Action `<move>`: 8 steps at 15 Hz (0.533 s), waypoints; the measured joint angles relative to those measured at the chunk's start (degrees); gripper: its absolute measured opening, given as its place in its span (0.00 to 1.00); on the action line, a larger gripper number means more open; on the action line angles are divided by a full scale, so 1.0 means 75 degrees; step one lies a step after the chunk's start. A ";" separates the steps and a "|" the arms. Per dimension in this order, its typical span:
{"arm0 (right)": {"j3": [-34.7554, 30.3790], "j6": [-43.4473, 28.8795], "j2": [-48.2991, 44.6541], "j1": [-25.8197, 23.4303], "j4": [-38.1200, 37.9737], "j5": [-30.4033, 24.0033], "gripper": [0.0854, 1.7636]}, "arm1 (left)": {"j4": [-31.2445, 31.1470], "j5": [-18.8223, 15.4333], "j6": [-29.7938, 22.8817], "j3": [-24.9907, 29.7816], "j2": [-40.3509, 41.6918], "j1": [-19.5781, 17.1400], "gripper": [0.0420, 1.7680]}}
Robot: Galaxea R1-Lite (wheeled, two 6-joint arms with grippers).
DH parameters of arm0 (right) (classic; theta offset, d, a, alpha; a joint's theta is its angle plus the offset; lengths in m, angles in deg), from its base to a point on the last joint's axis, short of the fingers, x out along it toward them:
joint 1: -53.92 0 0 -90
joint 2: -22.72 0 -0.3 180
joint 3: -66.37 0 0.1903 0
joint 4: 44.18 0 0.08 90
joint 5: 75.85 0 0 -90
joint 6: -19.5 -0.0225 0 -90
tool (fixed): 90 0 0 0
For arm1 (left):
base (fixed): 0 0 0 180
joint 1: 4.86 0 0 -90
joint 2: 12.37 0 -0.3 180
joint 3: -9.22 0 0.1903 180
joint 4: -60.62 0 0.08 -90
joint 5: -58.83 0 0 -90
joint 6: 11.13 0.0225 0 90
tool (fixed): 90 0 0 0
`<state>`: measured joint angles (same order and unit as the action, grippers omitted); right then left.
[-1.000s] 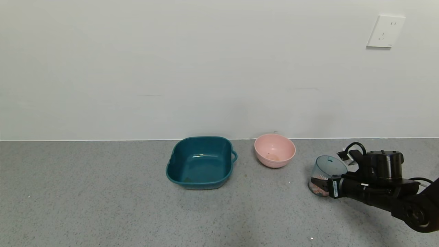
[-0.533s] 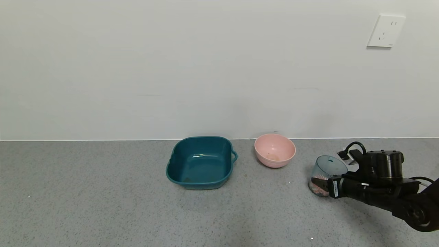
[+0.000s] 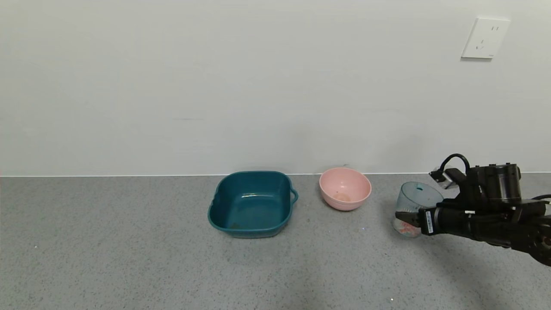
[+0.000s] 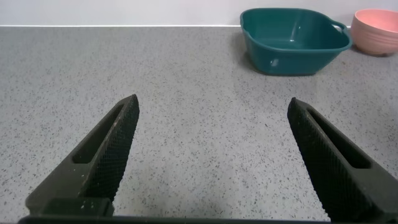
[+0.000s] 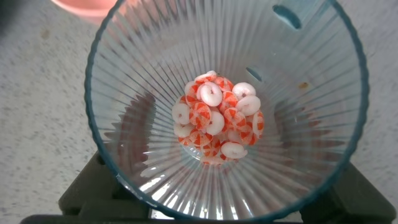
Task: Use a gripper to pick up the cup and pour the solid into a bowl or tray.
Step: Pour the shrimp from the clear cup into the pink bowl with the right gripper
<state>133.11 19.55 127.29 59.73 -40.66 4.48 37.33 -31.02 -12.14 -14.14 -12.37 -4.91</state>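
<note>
The left gripper (image 4: 211,162) hangs idle over the speckled grey countertop (image 3: 129,249) at the left, its black textured fingers (image 4: 106,155) spread wide apart with nothing between them. Further right stands a dark teal square plastic tub with handles (image 3: 252,203); it sits just beyond the target, so an overshoot would drop the load there. Next comes the small round pale pink bowl (image 3: 345,188), upright, with nothing between it and the cup. At the far right the right gripper (image 3: 411,219) is clamped on the lower wall of the transparent blue-green ribbed plastic cup (image 3: 415,209), clear of the counter. The small pink, orange-red and white chunks (image 5: 217,117) lie heaped at its bottom. The ribbed wall looks slippery: an early tilt could scatter chunks short of the narrow bowl.
</note>
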 joint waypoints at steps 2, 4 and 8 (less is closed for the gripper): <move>0.0670 0.0003 -0.0216 0.0010 -0.0816 0.0021 0.75 | 0.0000 0.0000 -0.0003 0.0000 0.0000 0.0000 0.97; 0.1427 0.0018 -0.0319 0.0010 -0.1612 0.0044 0.75 | 0.0000 -0.0003 0.0000 0.0000 0.0000 0.0003 0.97; 0.3096 0.0437 -0.0124 0.0010 -0.3293 0.0460 0.75 | 0.0000 0.0000 -0.0003 0.0000 0.0000 0.0007 0.97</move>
<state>156.34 22.83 126.36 59.80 -65.36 7.93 37.33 -31.02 -12.17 -14.14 -12.37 -4.86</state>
